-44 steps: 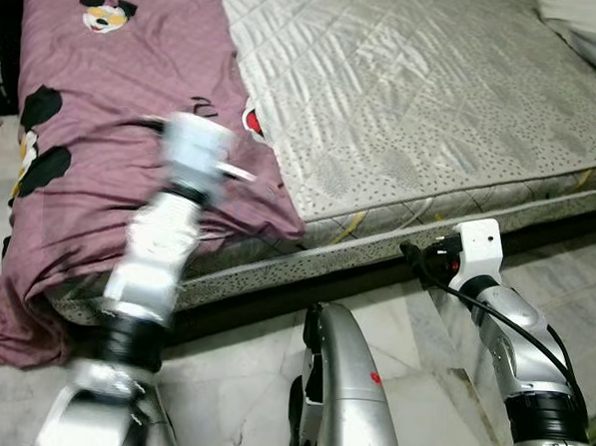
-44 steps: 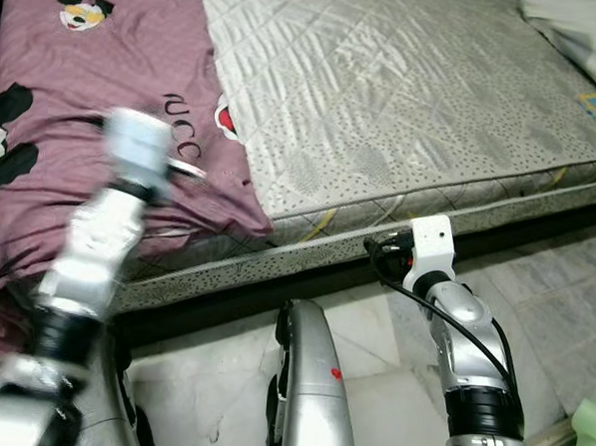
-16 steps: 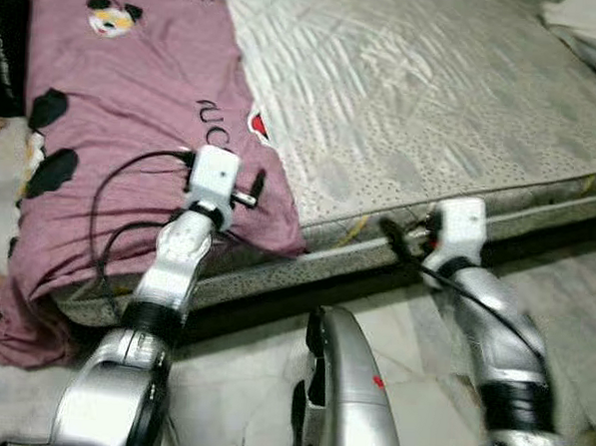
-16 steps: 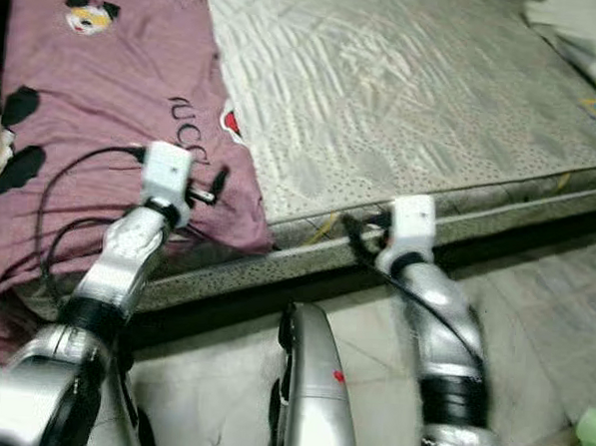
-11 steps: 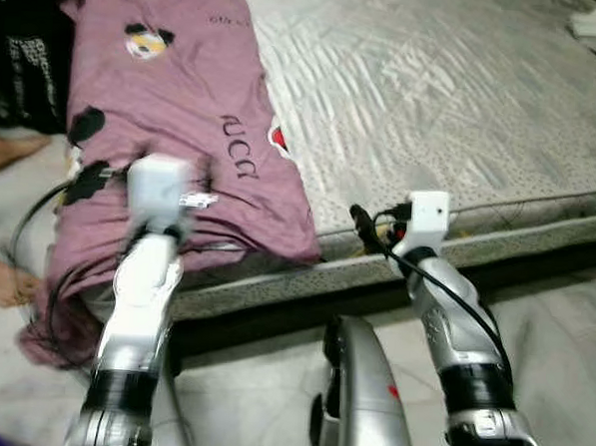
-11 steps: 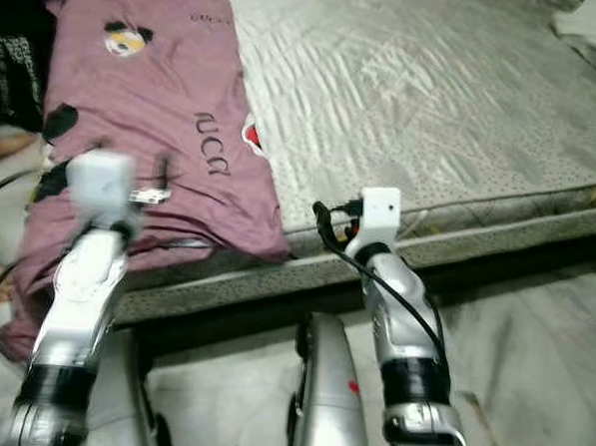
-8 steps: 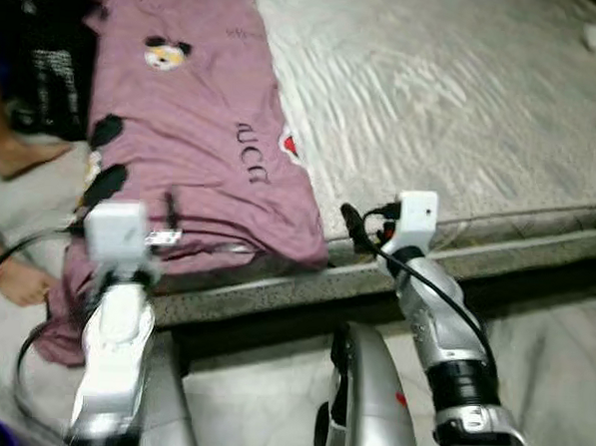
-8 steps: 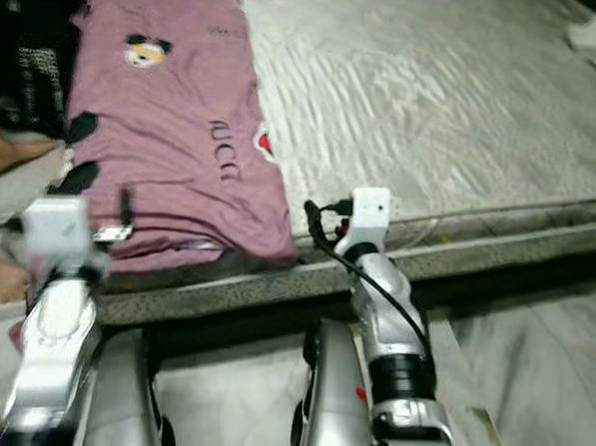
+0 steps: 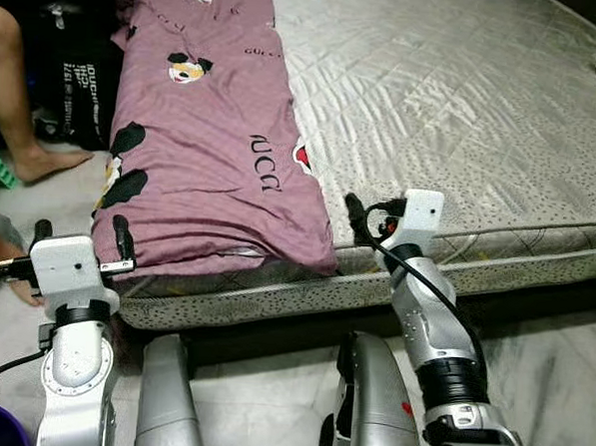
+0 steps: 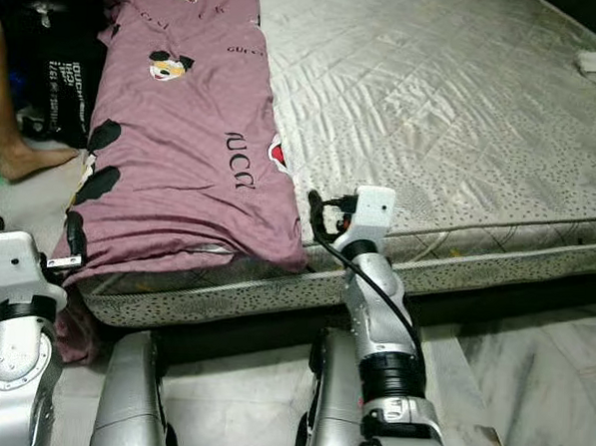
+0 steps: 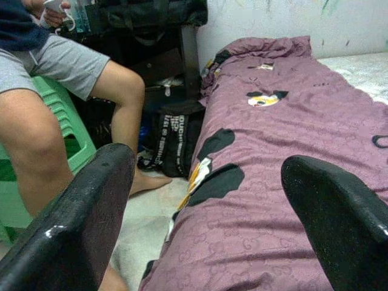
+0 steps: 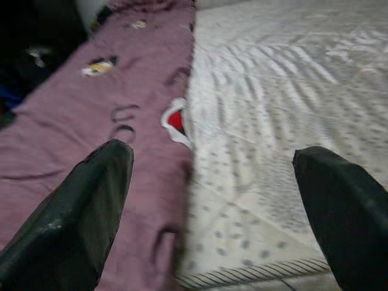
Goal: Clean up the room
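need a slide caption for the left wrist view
Open left gripper faces the purple cartoon-print bedsheet, with a seated person's leg beside the green plastic stool.

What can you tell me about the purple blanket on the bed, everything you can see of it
The purple blanket looks like soft woven cloth, mauve, printed with cartoon mouse heads, black patches and dark lettering. It lies spread lengthwise along the left side of the mattress, lightly wrinkled, bunched at the far end, its near corner spilling over the edge toward the floor. The open left claw hovers by that corner; the open right claw faces its inner edge.
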Tool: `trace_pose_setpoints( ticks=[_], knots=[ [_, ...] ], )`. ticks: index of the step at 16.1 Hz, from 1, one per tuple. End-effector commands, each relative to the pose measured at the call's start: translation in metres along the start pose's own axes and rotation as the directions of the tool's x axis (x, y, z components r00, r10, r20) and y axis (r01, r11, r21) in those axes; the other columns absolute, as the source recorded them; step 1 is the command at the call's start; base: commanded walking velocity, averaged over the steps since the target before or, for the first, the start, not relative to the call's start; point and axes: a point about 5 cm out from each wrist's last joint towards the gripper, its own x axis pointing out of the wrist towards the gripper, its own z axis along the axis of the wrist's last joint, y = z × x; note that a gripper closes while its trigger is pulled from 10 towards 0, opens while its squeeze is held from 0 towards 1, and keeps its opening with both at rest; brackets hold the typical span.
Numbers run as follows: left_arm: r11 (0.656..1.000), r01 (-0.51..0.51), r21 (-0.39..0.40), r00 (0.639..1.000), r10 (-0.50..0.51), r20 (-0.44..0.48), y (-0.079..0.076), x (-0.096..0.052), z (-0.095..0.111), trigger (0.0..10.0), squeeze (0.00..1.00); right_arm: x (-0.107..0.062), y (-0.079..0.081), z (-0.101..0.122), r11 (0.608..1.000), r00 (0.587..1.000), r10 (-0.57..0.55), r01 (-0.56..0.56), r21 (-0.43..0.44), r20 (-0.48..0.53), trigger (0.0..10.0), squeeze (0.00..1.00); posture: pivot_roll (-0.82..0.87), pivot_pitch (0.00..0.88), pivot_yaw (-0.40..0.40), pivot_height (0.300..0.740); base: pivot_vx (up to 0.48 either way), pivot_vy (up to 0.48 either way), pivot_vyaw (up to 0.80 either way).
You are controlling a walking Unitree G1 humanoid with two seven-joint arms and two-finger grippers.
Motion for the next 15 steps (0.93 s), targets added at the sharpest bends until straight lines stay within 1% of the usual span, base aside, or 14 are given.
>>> trace_pose_setpoints(
  ticks=[1,3,4,7,8,12,15],
  knots=[
    [0.999,0.032,-0.012,0.999,-0.032,-0.02,-0.006,0.002,-0.002,10.0,0.0,0.0,0.001,0.006,1.0,1.0,0.004,-0.004,0.016,0.03,10.0,0.0,-0.02,0.0,0.002,0.529,0.0,0.0,0.0],
    [0.999,0.048,-0.016,0.999,-0.049,-0.021,-0.01,0.002,-0.002,10.0,0.0,0.001,0.004,0.009,0.999,0.999,0.019,-0.02,0.031,0.042,10.0,0.0,-0.03,0.0,0.005,0.549,0.0,0.0,0.0],
    [0.998,0.052,-0.018,0.998,-0.053,-0.025,-0.01,0.001,-0.003,10.0,0.0,0.002,0.003,0.011,0.999,0.999,0.021,-0.022,0.026,0.047,10.0,0.0,-0.03,0.0,0.014,0.569,0.0,0.0,0.0],
    [0.998,0.064,-0.016,0.998,-0.065,-0.023,-0.01,0.003,-0.001,10.0,0.0,0.005,0.0,0.013,1.0,0.998,0.016,-0.017,0.021,0.056,10.0,0.0,-0.03,0.0,0.016,0.593,0.0,0.0,0.0],
    [0.997,0.072,-0.014,0.997,-0.072,-0.02,-0.011,0.005,-0.001,10.0,0.0,0.006,0.0,0.014,1.0,0.998,0.013,-0.014,0.018,0.059,10.0,0.0,-0.03,0.0,0.018,0.608,0.0,0.0,0.0],
    [0.995,0.095,-0.021,0.995,-0.096,-0.007,-0.018,0.011,0.003,10.0,0.0,0.008,0.001,0.016,1.0,0.998,0.012,-0.013,0.015,0.066,10.0,0.0,-0.04,0.0,0.023,0.653,0.0,0.0,0.0],
    [0.995,0.102,-0.019,0.995,-0.102,-0.012,-0.019,0.011,0.002,10.0,0.0,0.008,-0.002,0.016,1.0,0.998,0.004,-0.004,0.004,0.066,10.0,0.0,-0.04,0.0,0.022,0.688,0.0,0.0,0.0]
  ],
)
